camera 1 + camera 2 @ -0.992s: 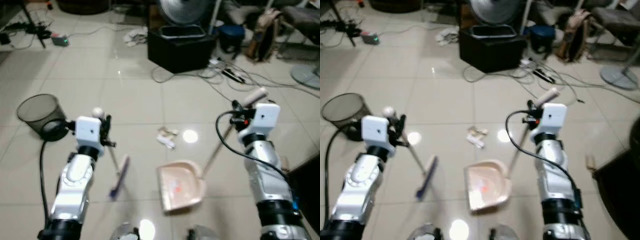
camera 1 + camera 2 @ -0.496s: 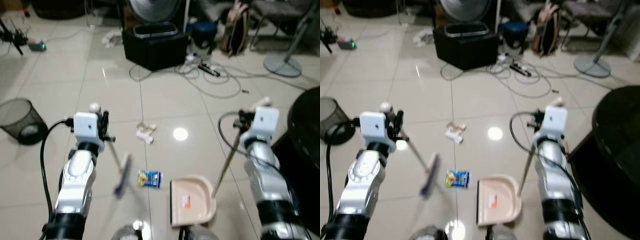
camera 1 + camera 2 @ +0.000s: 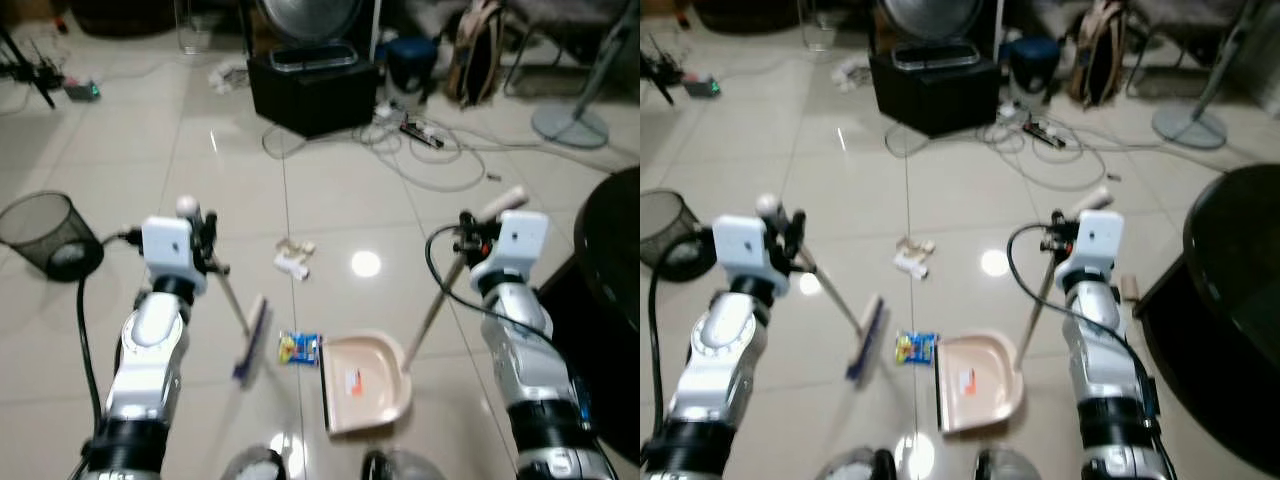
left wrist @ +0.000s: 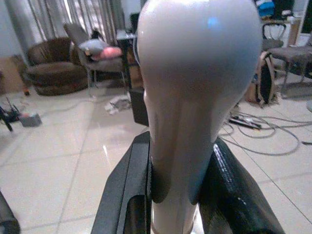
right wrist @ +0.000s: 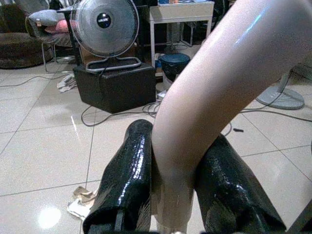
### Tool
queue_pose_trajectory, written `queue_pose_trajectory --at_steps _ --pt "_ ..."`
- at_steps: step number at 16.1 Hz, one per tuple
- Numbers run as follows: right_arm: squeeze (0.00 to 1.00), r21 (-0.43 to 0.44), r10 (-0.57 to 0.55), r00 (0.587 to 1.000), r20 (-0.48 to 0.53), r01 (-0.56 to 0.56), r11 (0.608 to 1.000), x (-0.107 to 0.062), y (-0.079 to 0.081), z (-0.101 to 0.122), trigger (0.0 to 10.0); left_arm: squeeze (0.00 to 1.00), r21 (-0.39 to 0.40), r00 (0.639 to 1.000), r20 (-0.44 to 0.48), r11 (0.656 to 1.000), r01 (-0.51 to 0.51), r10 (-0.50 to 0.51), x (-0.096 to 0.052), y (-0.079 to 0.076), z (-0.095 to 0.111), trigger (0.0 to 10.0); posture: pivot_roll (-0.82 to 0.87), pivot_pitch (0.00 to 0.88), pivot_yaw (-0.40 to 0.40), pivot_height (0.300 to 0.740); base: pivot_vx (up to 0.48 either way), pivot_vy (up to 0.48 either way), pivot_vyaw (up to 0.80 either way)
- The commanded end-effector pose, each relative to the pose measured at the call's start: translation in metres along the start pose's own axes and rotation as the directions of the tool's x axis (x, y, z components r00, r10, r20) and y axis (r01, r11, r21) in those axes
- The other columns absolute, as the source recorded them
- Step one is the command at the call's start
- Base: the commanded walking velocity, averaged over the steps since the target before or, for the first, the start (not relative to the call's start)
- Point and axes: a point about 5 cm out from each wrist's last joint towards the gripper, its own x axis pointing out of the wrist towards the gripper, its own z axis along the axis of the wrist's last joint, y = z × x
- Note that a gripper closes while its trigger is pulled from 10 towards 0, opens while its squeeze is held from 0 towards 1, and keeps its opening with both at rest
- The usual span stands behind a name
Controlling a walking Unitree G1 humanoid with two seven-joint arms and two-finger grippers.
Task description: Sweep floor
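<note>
On a glossy pale tiled floor, a pink plastic dustpan lies at the centre, its long handle pinched by the right end effector. The left end effector clamps the smooth broom handle, bristles at nine o'clock of a small crinkly wrapper touching the pan's lip. Sweeping looks partly done: crumpled paper scraps at twelve o'clock remain.

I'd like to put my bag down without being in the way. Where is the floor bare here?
Bare tile lies between the mesh bin and the black box. It is crowded by the cables, and around the dustpan, broom, blue wrapper and paper scraps.
</note>
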Motion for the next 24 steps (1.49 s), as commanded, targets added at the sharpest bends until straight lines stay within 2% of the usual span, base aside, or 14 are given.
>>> queue_pose_trajectory --at_steps 1,7,10,13,18,19,21,24 --pt "0.00 -0.026 -0.008 0.998 0.069 0.010 1.000 0.005 -0.002 0.016 10.0 0.00 -0.001 0.999 0.036 1.000 0.011 -0.011 0.002 -0.001 0.006 10.0 -0.05 0.182 0.025 0.740 0.334 0.000 0.00" --pt "0.00 -0.019 -0.006 0.997 0.080 0.008 1.000 0.005 -0.004 0.018 10.0 0.00 -0.017 0.999 0.028 1.000 0.016 -0.016 -0.003 -0.005 0.002 10.0 -0.04 0.199 0.006 0.740 0.338 0.000 0.00" --pt "0.00 -0.044 0.076 0.994 0.077 -0.072 0.996 0.004 0.007 0.017 10.0 0.00 -0.016 1.000 0.018 1.000 0.006 -0.005 -0.007 -0.003 0.000 10.0 -0.03 0.205 -0.005 0.740 0.336 0.000 0.27" --pt "0.00 0.012 0.040 0.994 0.105 -0.042 0.999 0.006 0.007 0.019 10.0 0.00 -0.010 1.000 0.007 1.000 -0.008 0.008 -0.009 0.002 -0.001 10.0 -0.02 0.196 -0.002 0.740 0.336 0.000 0.27" --pt "0.00 0.025 0.030 0.995 0.093 -0.032 0.999 0.004 0.007 0.012 10.0 0.00 0.025 1.000 0.018 1.000 -0.004 0.004 -0.006 0.008 0.004 10.0 -0.01 0.181 0.016 0.740 0.332 0.000 0.00" --pt "0.00 0.033 0.018 0.996 0.093 -0.021 0.999 0.004 0.006 0.012 10.0 0.00 0.003 1.000 0.015 1.000 -0.015 0.015 -0.005 0.009 0.004 10.0 -0.01 0.177 0.018 0.740 0.262 0.000 0.00" --pt "0.00 0.077 -0.023 0.994 0.111 0.014 0.997 0.004 0.001 0.014 10.0 0.00 0.031 1.000 0.022 0.999 -0.015 0.015 -0.001 0.010 0.006 10.0 -0.01 0.180 0.028 0.740 0.000 0.000 0.00" --pt "0.00 0.090 -0.089 0.978 0.189 0.073 0.993 0.004 -0.013 0.026 10.0 0.00 0.033 1.000 0.024 0.999 -0.012 0.011 0.000 0.007 0.006 10.0 -0.01 0.180 0.025 0.740 0.000 0.000 0.00"
